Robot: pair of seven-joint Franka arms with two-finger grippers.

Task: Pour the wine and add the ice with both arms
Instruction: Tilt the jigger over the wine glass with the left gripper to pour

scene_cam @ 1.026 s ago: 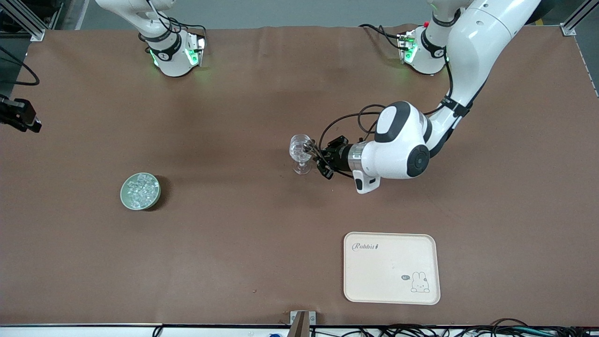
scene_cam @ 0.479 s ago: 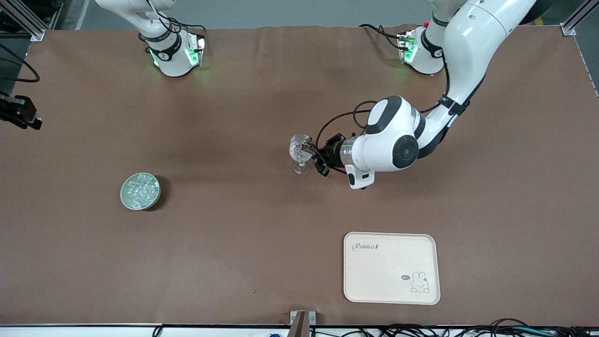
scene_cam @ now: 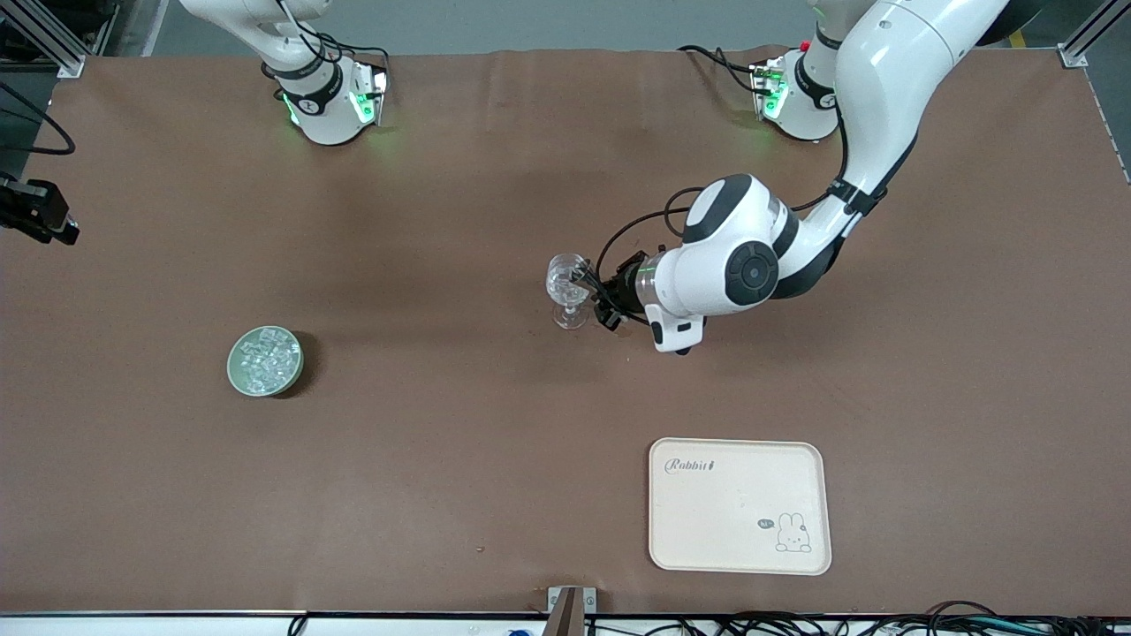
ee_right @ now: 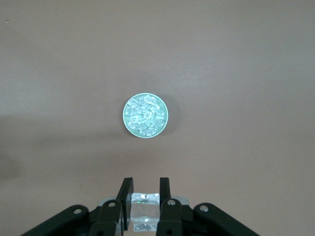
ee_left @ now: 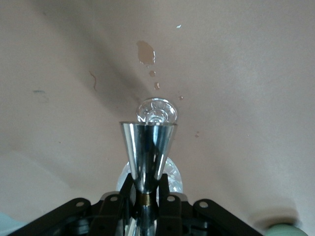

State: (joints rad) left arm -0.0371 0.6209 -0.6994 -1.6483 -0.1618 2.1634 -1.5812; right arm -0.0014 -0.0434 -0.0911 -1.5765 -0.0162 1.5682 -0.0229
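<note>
A clear stemmed glass [scene_cam: 565, 281] stands in the middle of the brown table. My left gripper [scene_cam: 594, 296] is beside its bowl. In the left wrist view the gripper [ee_left: 146, 178] is shut on the waist of a silver jigger [ee_left: 147, 145], whose cone points out over the glass [ee_left: 173, 176]. The ice [scene_cam: 263, 358] is heaped in a green bowl [scene_cam: 235, 371] toward the right arm's end. My right gripper [ee_right: 145, 181] is high over that bowl [ee_right: 146, 116], shut on one ice cube [ee_right: 144, 211]. The right gripper shows at the left edge of the front view.
A cream tray with a rabbit drawing [scene_cam: 740, 505] lies nearer the front camera, toward the left arm's end. Small wet stains [ee_left: 145, 51] mark the table by the glass.
The left arm's wrist has swung in closer to the glass and turned, while its gripper stays at the glass with the jigger. The glass, bowl and tray have not moved.
</note>
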